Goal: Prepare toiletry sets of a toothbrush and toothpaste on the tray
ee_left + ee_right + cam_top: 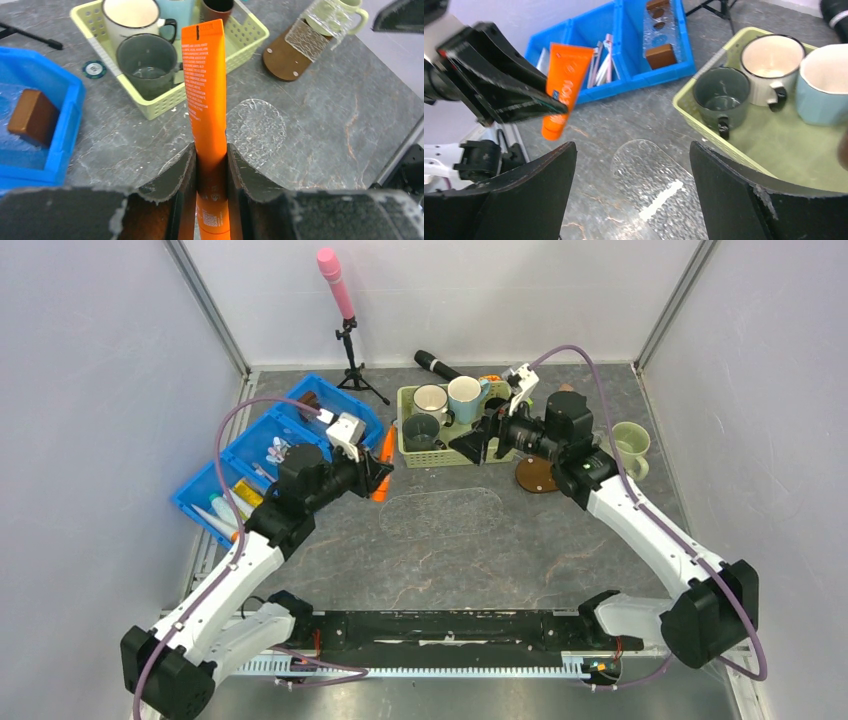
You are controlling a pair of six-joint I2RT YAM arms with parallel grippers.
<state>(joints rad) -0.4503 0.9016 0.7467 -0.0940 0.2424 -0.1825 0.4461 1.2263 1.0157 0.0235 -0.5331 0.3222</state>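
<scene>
Grey desk [450, 560], overhead: your left claw [378, 475] is gripping the orange toothpaste [387, 443] between blue bin [250, 443] and green basket [440, 459]. Left wrist: the toothpaste is jutting beyond the fingers [172, 175]. Right wrist: your right claw [632, 150] is hanging released, wide.

The left gripper [377, 473] grips orange toothpaste [387, 443] — just beside the green basket [450, 458].

High view from behind arms, wrist views close, low, all sharing green basket [441, 457]
</scene>
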